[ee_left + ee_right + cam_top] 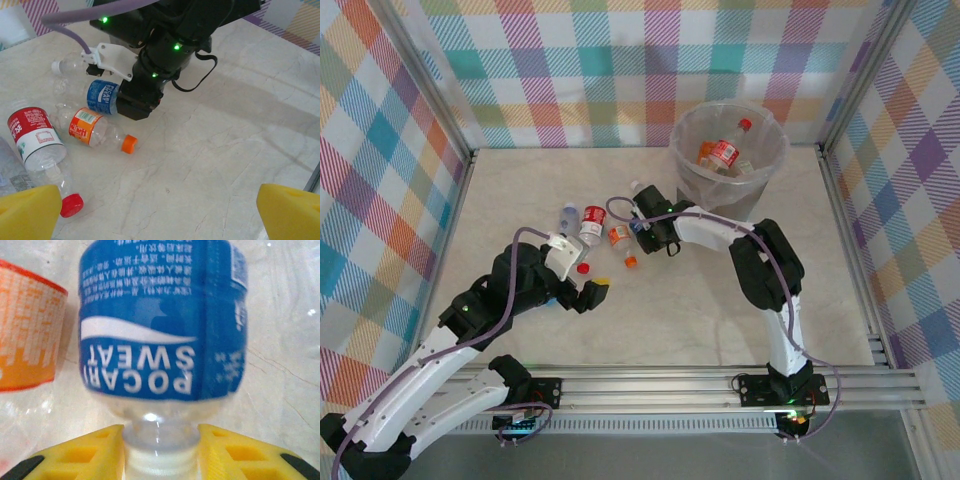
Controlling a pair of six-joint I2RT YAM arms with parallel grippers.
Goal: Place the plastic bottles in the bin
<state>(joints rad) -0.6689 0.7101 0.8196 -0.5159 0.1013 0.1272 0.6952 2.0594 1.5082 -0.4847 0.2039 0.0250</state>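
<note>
Firmly, the right hand (160,440) grips the blue-labelled bottle (162,325) by its neck.

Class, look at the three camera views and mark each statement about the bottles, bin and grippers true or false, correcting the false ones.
1. The right gripper has its jaws shut on the blue-label bottle at the neck. True.
2. The left gripper holds a bottle. False: its jaws stand open and empty.
3. The bin is empty. False: several bottles lie inside it.
4. The orange-label bottle lies on its side on the table. True.
</note>
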